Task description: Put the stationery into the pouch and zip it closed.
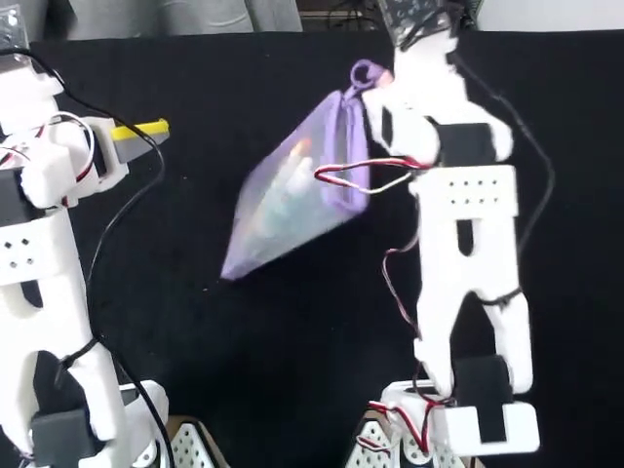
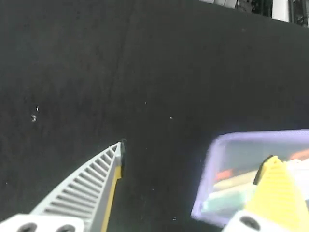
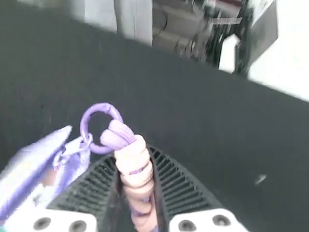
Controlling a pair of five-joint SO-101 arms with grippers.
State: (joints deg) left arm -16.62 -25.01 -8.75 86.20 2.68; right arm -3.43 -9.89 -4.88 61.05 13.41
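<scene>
Pouch (image 1: 292, 200) stretched away from the right claw (image 3: 134, 157), clamped on its coiled strap (image 3: 126, 140), long axis slanting toward the open left claw (image 2: 195, 152), well apart.

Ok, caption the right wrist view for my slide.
Right tool clamps the coiled pink strap of the translucent purple pouch.

One pouch (image 1: 292, 200), two arms (image 1: 460, 210)

text: none readable | labels: none | numbers: none | signs: none | all three views checked
</scene>
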